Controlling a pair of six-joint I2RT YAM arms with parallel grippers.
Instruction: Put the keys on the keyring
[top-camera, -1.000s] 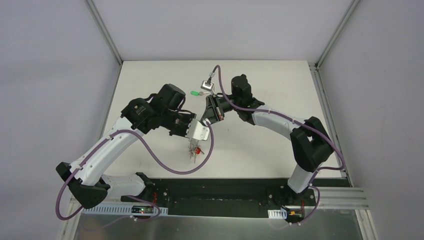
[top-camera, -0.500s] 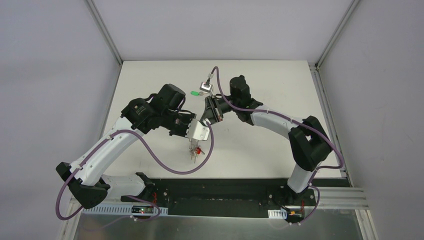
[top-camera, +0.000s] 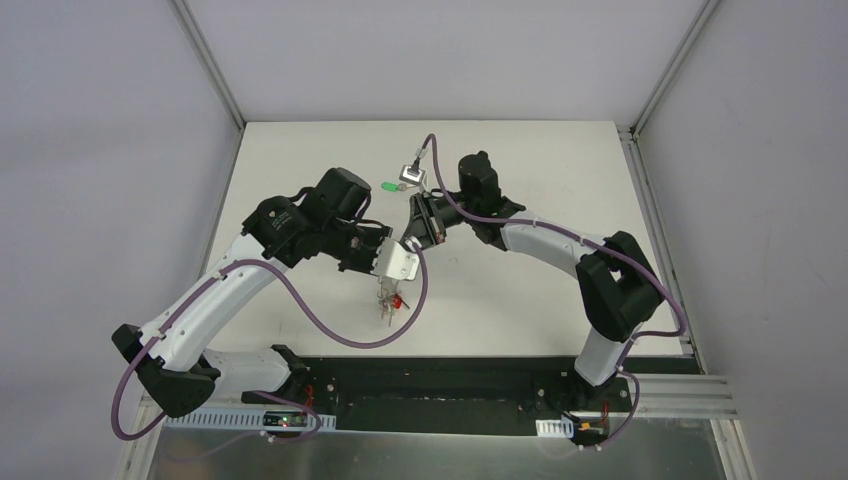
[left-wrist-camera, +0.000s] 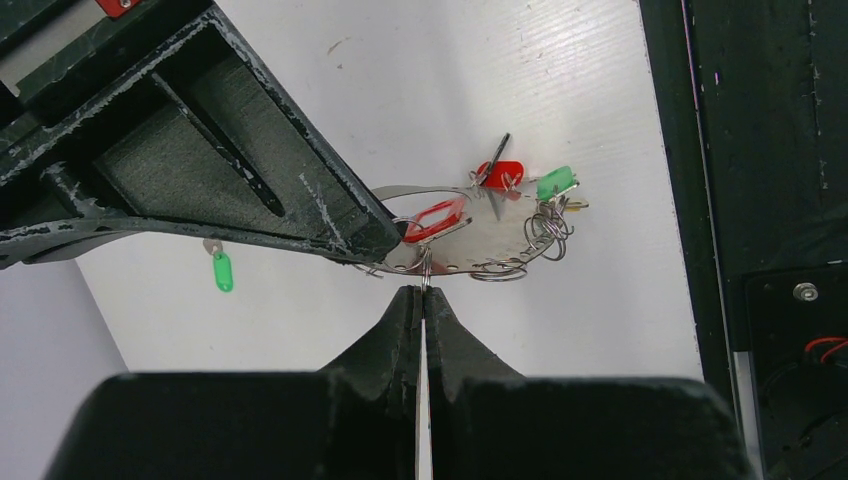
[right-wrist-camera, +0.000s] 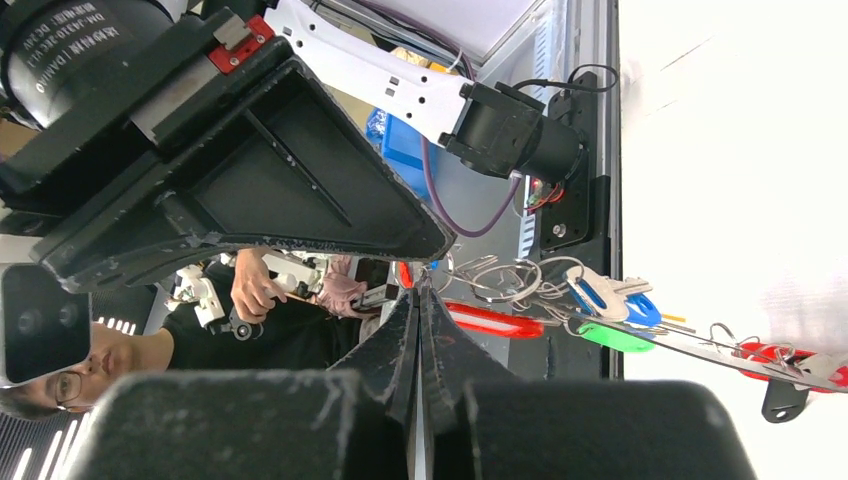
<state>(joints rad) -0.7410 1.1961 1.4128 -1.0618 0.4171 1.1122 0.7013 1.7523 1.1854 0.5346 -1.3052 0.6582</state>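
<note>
Both grippers meet over the middle of the table and hold the bunch off it. My left gripper (left-wrist-camera: 422, 291) is shut on a thin wire of the keyring (left-wrist-camera: 500, 270). My right gripper (right-wrist-camera: 418, 287) is shut on the same wire tangle, its finger (left-wrist-camera: 300, 190) lying just above the left tips. Keys hang from the ring: red tags (left-wrist-camera: 436, 219) (right-wrist-camera: 495, 320), a green tag (left-wrist-camera: 555, 183) (right-wrist-camera: 615, 338) and a blue tag (right-wrist-camera: 612, 296). From above, the bunch (top-camera: 389, 301) dangles below the grippers. One green-tagged key (top-camera: 390, 186) (left-wrist-camera: 222, 271) lies loose on the table.
The white table (top-camera: 520, 300) ends at a black base strip (top-camera: 450, 385) at the near edge. The right wrist camera and its purple cable (top-camera: 412, 172) stand close to the loose key. Grey walls close in both sides.
</note>
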